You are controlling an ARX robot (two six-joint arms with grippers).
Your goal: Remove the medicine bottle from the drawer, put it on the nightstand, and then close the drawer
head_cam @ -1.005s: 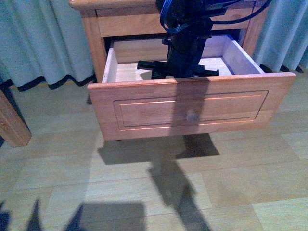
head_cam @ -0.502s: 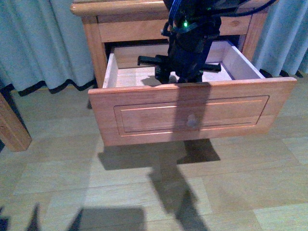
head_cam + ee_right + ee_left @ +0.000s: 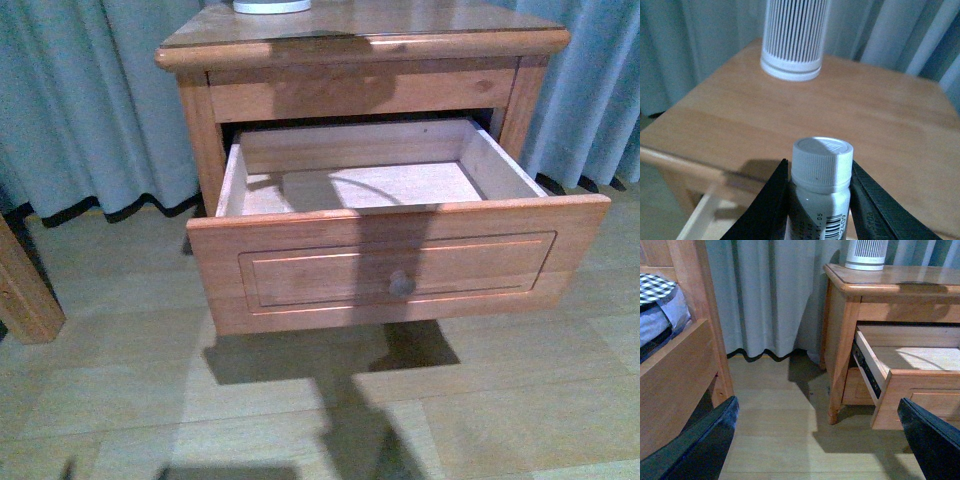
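The right end effector (image 3: 820,175) clamps the small white plastic medicine bottle (image 3: 822,159) by its body, upright over the flat top of the honey-brown wooden nightstand (image 3: 420,45), well apart from the white ribbed cylinder device (image 3: 795,37) standing there. The taller wooden drawer (image 3: 400,262) stands pulled out. The left end effector (image 3: 817,406) is spread wide above the wooden floor (image 3: 785,415).

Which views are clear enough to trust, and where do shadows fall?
Front view: sharp, but a dark shadow band crosses the nightstand top, drawer front and floor. Left wrist view: clear, bright patch inside the drawer. Right wrist view: medicine bottle sharp, shadow beside it on the wood.
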